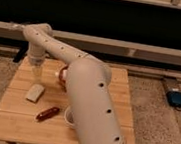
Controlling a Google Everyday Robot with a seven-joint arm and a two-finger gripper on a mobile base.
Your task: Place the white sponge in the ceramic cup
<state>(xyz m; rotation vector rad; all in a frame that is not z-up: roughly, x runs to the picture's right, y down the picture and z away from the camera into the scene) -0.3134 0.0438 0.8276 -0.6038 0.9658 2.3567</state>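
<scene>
The white sponge (35,92) lies on the left part of the wooden table (16,121). My gripper (36,72) hangs from the white arm (82,80) just above and slightly behind the sponge, pointing down at the table. The ceramic cup (69,117) stands near the table's middle front; only its left rim shows, the rest is hidden behind the arm.
A red sausage-like object (47,113) lies in front of the sponge. A bowl (62,74) sits behind the arm, mostly hidden. A dark wall and a ledge run behind the table. A blue object (178,99) lies on the floor at right.
</scene>
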